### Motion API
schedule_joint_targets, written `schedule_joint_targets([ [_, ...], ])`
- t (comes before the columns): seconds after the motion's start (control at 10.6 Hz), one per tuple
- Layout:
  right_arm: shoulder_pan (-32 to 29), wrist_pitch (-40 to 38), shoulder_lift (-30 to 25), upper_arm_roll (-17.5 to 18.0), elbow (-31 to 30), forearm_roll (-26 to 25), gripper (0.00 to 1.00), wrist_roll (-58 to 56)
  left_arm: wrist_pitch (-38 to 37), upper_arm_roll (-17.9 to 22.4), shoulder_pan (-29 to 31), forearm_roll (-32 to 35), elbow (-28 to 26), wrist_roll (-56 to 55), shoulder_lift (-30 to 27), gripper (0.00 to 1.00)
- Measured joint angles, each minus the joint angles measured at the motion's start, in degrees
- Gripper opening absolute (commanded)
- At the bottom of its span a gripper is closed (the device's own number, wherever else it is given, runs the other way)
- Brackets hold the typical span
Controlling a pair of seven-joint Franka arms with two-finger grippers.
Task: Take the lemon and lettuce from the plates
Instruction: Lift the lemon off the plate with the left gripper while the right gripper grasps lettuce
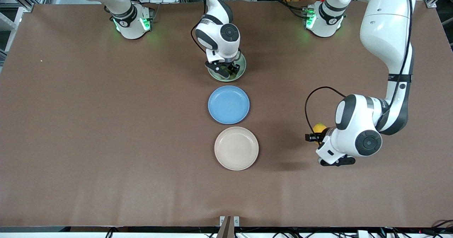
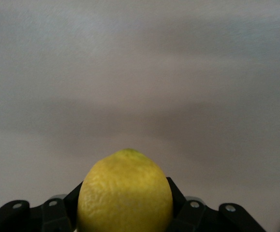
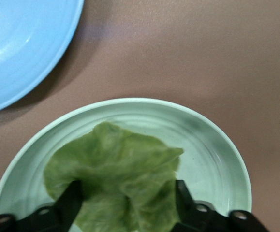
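Lettuce (image 3: 115, 179) between our right pincer (image 3: 127, 195) prongs, not yet pinched.
Limp, tearable leaf (bunch its middle); left pincer (image 2: 125, 205) clamps firm lemon (image 2: 125, 193).

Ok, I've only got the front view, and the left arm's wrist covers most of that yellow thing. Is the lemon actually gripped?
Observer: Yes. The left wrist view shows the lemon clamped between the jaws of the left gripper.
Operator: And the right one, at the mint plate?
Observer: In the right wrist view the right gripper is low over the mint plate. Its jaws stand apart on either side of the lettuce, which lies on the plate, and they are not yet shut on it.
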Motion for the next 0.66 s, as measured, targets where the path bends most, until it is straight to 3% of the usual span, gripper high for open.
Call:
schedule_joint_targets([
  [0.09,0.0,0.1,0.0,0.0,0.0,0.0,0.00,0.2,0.0,0.0,0.1,1.1,-0.9,0.0,0.1,0.38],
  [0.66,0.0,1.1,-1.0,-0.4,0.6,0.0,0.00,0.4,1.6,0.1,1.5,4.5,-2.5,0.0,4.5,0.41],
])
